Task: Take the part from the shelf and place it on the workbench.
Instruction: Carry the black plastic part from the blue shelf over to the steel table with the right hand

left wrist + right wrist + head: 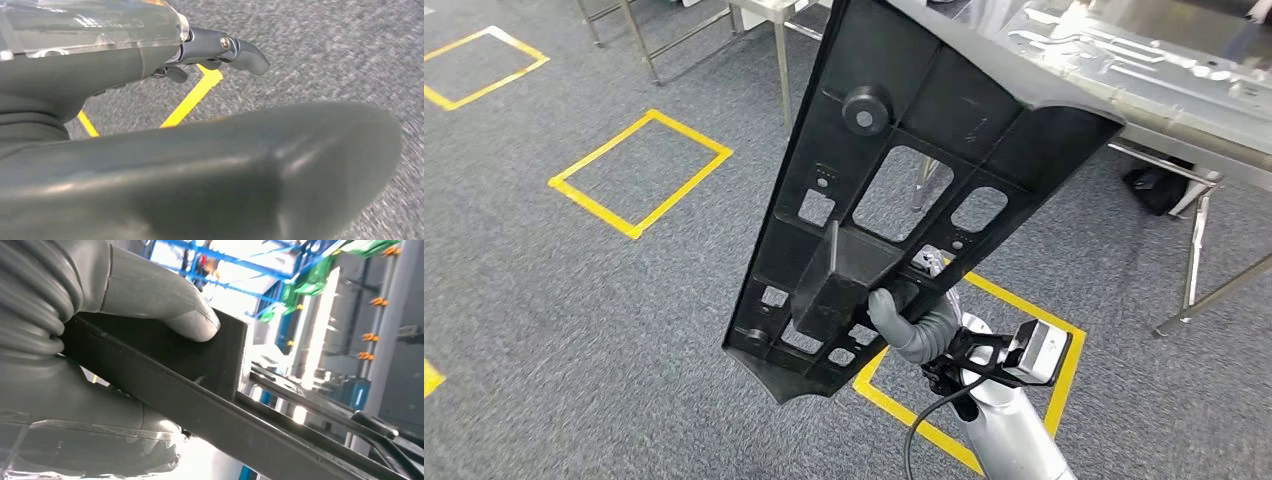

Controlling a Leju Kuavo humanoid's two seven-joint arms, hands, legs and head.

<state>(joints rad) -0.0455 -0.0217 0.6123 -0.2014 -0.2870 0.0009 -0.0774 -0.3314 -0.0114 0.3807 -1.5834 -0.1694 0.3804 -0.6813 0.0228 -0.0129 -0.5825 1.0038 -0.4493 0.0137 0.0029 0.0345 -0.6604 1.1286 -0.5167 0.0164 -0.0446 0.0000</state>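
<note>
Closest to the lens in the head view: a long black plastic part (pixel 894 180), held up off the floor and slanting from the lower centre of the frame to the upper right, its ribbed side with cut-out windows and a round boss facing the camera. Gripped low down by the right hand (pixel 911 318), thumb hooked over a raised box-shaped rib near the part's lower end. Seen in the right wrist view as a thick grey thumb (pixel 165 300) pressed flat against a black wall of the part (pixel 210 365), palm on the opposite side. Upper end of the part overlapping the edge of a metal workbench (pixel 1184 110) in the upper right of the head view. Yellow tape squares (pixel 639 170) on grey carpet at left. Left hand (pixel 220 47) over carpet, fingers slightly curled, holding nothing.
</note>
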